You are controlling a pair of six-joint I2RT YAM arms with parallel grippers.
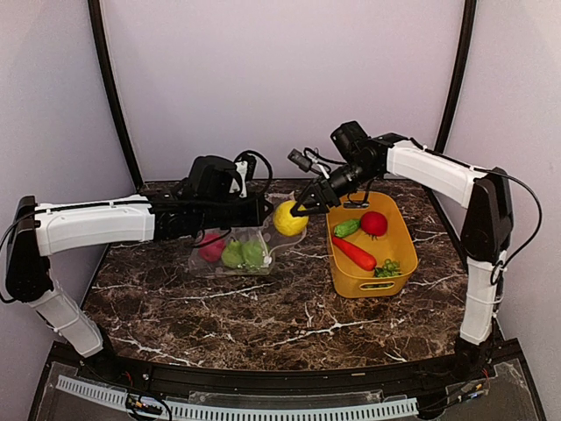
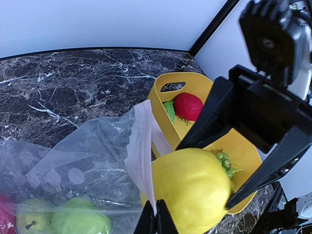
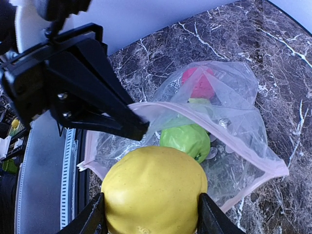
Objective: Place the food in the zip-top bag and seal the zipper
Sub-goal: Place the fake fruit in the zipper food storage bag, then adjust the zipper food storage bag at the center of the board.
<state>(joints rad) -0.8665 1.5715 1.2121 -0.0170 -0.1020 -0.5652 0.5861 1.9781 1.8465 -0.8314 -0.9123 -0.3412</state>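
The clear zip-top bag (image 1: 235, 254) lies left of centre with a red fruit (image 1: 211, 249) and two green fruits (image 1: 243, 254) inside. My left gripper (image 1: 263, 212) is shut on the bag's upper mouth edge, on the pale pink zipper strip (image 2: 141, 146), holding the mouth open. My right gripper (image 1: 298, 212) is shut on the yellow fruit (image 1: 289, 217) and holds it right at the bag's mouth (image 3: 195, 122). In the right wrist view the yellow fruit (image 3: 153, 190) sits between my fingers, with a green fruit (image 3: 187, 140) beyond it in the bag.
A yellow basket (image 1: 399, 254) stands at right with a red round fruit (image 1: 373, 223), a cucumber (image 1: 345, 228), a carrot (image 1: 354, 253) and green grapes (image 1: 384, 267). The table is dark marble; straight black posts stand at the back corners.
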